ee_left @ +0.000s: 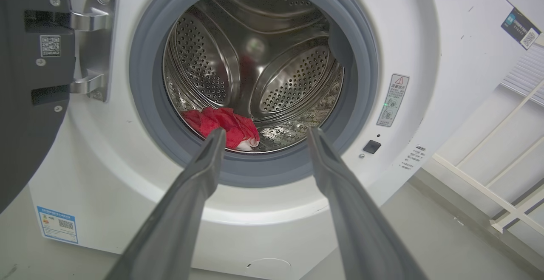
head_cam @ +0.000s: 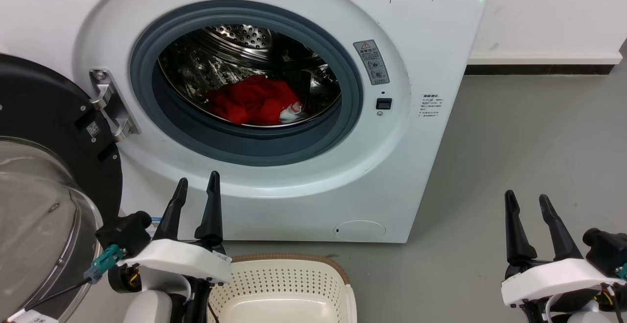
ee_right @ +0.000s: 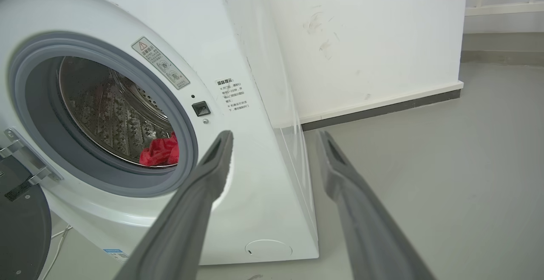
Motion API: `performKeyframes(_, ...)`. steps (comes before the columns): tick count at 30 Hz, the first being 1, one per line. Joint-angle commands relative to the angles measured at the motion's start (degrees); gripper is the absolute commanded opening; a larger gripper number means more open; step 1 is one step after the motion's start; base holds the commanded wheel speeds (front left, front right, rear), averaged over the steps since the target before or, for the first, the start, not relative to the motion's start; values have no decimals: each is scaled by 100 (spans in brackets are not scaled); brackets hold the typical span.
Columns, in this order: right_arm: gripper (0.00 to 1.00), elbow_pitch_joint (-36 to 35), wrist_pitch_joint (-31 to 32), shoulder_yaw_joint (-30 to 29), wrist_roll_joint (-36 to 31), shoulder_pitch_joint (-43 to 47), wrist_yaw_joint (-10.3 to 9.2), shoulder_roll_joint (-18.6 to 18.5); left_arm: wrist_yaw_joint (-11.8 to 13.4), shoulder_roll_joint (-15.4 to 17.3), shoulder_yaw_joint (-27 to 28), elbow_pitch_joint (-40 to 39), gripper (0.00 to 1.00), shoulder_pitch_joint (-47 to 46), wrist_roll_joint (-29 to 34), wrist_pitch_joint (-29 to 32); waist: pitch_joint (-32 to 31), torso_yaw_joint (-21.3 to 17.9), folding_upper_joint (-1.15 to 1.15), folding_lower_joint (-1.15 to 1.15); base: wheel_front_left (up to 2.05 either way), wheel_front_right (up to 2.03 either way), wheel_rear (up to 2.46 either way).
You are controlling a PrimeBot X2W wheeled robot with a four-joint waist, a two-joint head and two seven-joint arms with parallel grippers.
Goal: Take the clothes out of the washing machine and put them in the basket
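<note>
washing machine (head_cam: 401, 166), big and white, takes up most of the upper half of the head view, standing on a grey floor (head_cam: 519, 136). its black-rimmed glass door (head_cam: 39, 117) is swung wide open at the left edge of the frame. the cream basket (head_cam: 289, 280) with its brown rim sits on the floor at the bottom centre, just in front of the machine. the left gripper (head_cam: 198, 178) hangs at the lower left, beside the basket, fingers parted and holding nothing; in the left wrist view they point at the porthole. the right gripper (head_cam: 526, 195) hangs at the lower right, off past the machine's corner, also spread apart and empty. the clothes (head_cam: 250, 100), a red heap with a bit of white, lie at the bottom of the steel drum (head_cam: 230, 58), inside the grey rubber ring (head_cam: 147, 83).
</note>
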Motion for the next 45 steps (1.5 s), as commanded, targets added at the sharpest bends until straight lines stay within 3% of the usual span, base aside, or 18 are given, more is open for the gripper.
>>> performKeyframes(1, 100, -33, -52, -4, -110, -16, 1, 1, -17, 35, -24, -22, 100, -119, 116, -42, 1, 2, 0, 0, 0, 0, 0)
performKeyframes(24, 100, 7, -166, -35, -1482, -21, 0, 4, -19, 59, -115, 199, 100, -170, 1586, -353, -5, 13, 0, 0, 0, 0, 0)
performKeyframes(45, 100, 68, -297, -52, -2316, -4, -1, 6, -21, 1, -74, 330, 100, -190, 2519, -577, -14, 32, 0, 0, 0, 0, 0)
